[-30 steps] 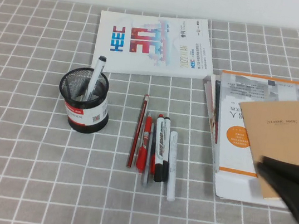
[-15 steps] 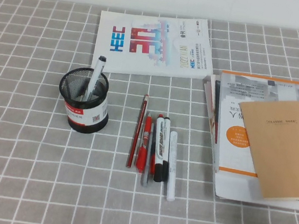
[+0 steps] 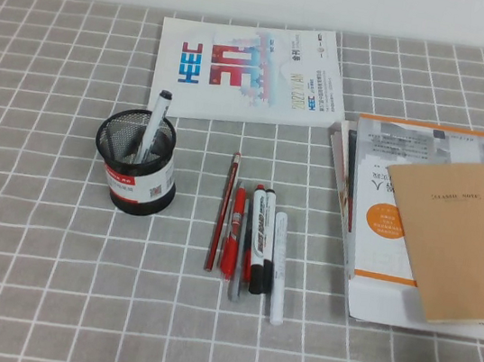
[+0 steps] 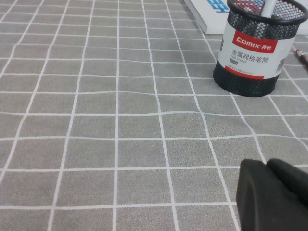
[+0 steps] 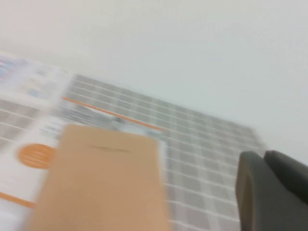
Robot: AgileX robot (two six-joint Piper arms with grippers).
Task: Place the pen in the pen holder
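Note:
The pen holder (image 3: 135, 165) is a black mesh cup with a red-and-white label, left of the table's centre. The pen (image 3: 153, 125), white barrel with a black cap, stands inside it and leans on the rim. The left wrist view shows the holder (image 4: 252, 48) with the pen's white barrel (image 4: 267, 6) rising from it. My left gripper (image 4: 267, 162) is shut and empty, low over the cloth, well short of the holder. My right gripper (image 5: 263, 153) is shut and empty, off to the right beside the brown notebook (image 5: 101, 178). Neither gripper's fingers show in the high view.
A row of pens lies right of the holder: a pencil (image 3: 222, 210), a red pen (image 3: 234, 232), a black-and-white marker (image 3: 261, 238) and a white marker (image 3: 277, 265). A white booklet (image 3: 249, 71) lies at the back. Papers and a brown notebook (image 3: 457, 239) lie at the right.
My right arm, dark at the lower right of the high view a second ago, has pulled out of that view. The pen, holder and other items have not moved.

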